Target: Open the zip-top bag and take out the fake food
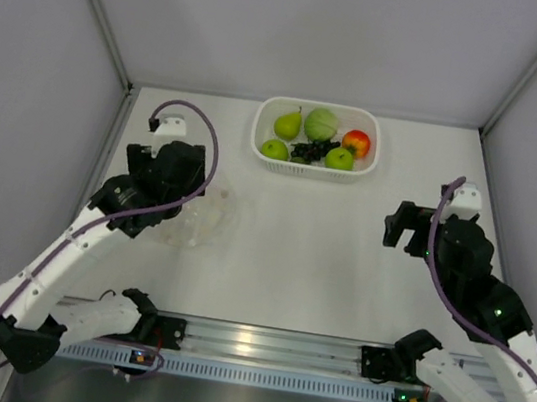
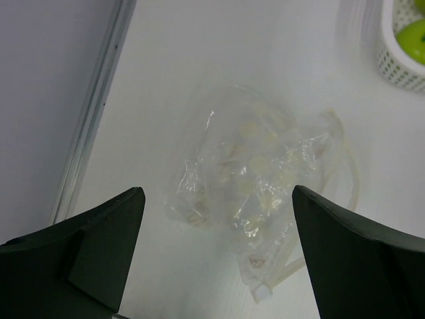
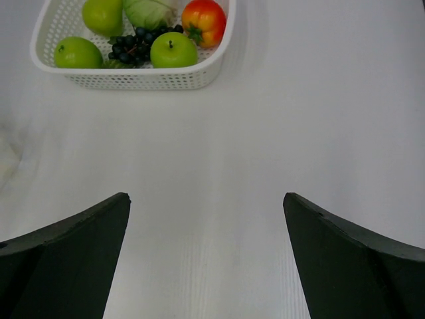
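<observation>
The zip-top bag [image 1: 201,217] lies crumpled and flat on the white table at the left, with nothing showing inside it. In the left wrist view the bag [image 2: 259,176] has white dots, and its zip strip [image 2: 352,179] runs along its right edge. My left gripper [image 2: 216,190] hovers open well above the bag, holding nothing. The fake food sits in the white basket [image 1: 310,172]: a pear [image 1: 287,123], a pale green ball [image 1: 322,123], a red-yellow apple [image 1: 357,143], green apples [image 1: 340,157] and grapes [image 1: 308,150]. My right gripper [image 3: 206,196] is open over bare table at the right.
The basket [image 3: 133,78] stands at the back centre against the rear wall. Grey enclosure walls close the left side [image 1: 102,166] and the right side. An aluminium rail [image 1: 267,347] carries both arm bases along the near edge.
</observation>
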`<action>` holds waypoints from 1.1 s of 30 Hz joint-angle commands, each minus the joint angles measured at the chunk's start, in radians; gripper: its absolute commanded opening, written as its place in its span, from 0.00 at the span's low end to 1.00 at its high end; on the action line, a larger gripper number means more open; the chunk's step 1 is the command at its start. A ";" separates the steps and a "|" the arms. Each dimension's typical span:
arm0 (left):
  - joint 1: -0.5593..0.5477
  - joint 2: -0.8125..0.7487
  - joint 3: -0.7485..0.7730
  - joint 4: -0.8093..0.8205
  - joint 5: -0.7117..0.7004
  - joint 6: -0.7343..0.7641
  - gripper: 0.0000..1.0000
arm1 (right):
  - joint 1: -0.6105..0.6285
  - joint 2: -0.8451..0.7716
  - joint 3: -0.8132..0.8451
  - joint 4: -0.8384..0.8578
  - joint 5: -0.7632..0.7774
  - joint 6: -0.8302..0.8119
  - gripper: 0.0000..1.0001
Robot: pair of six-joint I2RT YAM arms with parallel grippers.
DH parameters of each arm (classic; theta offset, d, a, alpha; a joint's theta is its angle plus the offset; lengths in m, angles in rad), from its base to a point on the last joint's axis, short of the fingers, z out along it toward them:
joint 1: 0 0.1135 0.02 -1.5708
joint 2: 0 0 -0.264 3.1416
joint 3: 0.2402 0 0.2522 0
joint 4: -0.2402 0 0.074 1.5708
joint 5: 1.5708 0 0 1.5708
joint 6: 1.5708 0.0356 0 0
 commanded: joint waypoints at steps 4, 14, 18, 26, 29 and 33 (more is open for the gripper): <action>0.002 -0.231 -0.013 -0.007 -0.082 -0.059 0.98 | -0.004 -0.098 0.070 -0.062 0.125 -0.073 0.99; 0.001 -0.447 -0.172 0.114 0.002 0.102 0.98 | -0.006 -0.144 0.104 -0.119 0.167 -0.121 0.99; 0.002 -0.510 -0.293 0.224 0.117 0.125 0.98 | -0.006 -0.169 0.075 -0.109 0.167 -0.141 0.99; 0.085 -0.515 -0.318 0.252 0.186 0.142 0.98 | -0.006 -0.166 0.050 -0.097 0.138 -0.131 0.99; 0.131 -0.510 -0.327 0.265 0.228 0.142 0.98 | -0.006 -0.172 0.043 -0.091 0.133 -0.130 0.99; 0.189 -0.501 -0.341 0.280 0.283 0.134 0.98 | -0.006 -0.175 0.038 -0.089 0.138 -0.128 0.99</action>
